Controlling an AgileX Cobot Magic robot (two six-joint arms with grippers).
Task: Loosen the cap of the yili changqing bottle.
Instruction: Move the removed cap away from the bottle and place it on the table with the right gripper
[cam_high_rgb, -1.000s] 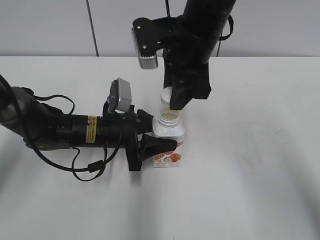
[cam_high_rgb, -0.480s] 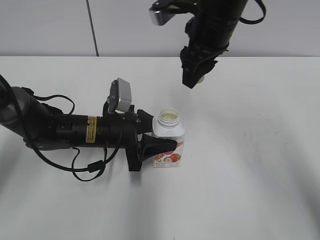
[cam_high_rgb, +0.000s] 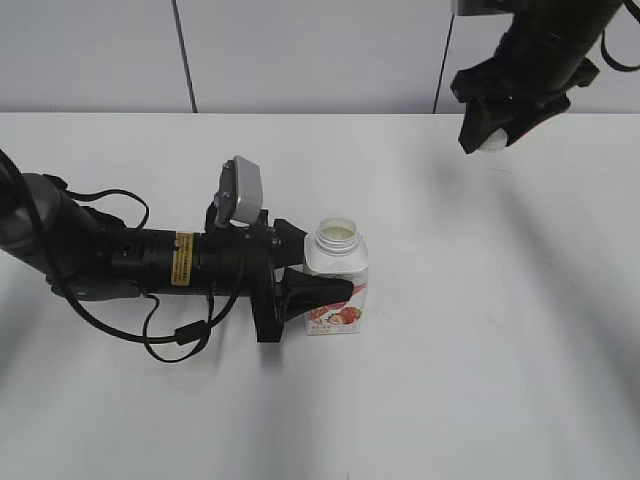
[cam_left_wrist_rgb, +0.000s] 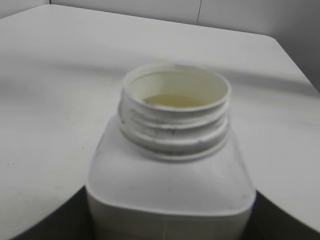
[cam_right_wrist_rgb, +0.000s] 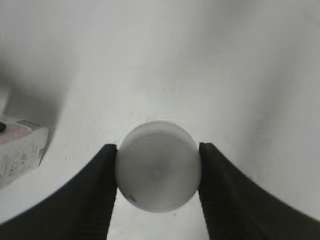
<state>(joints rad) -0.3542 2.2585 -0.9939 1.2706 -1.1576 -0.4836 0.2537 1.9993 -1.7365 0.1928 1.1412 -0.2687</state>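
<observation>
The yili changqing bottle (cam_high_rgb: 337, 278) stands upright near the table's middle, white with a strawberry label and an open neck showing pale liquid; it also shows in the left wrist view (cam_left_wrist_rgb: 172, 165). My left gripper (cam_high_rgb: 312, 290) is shut on the bottle's body, its dark fingers on both sides (cam_left_wrist_rgb: 170, 220). My right gripper (cam_high_rgb: 487, 133) is high at the far right, shut on the white cap (cam_high_rgb: 493, 141). In the right wrist view the cap (cam_right_wrist_rgb: 157, 172) sits between the two black fingers (cam_right_wrist_rgb: 157, 185), above the table.
The white table (cam_high_rgb: 500, 350) spreads around the bottle. A grey wall with dark seams runs along the back (cam_high_rgb: 300, 50). A corner of the bottle's label (cam_right_wrist_rgb: 20, 147) shows at the left edge of the right wrist view.
My right gripper has lifted the cap off the bottle's neck and carried it up and to the right. The left gripper and bottle have not moved.
</observation>
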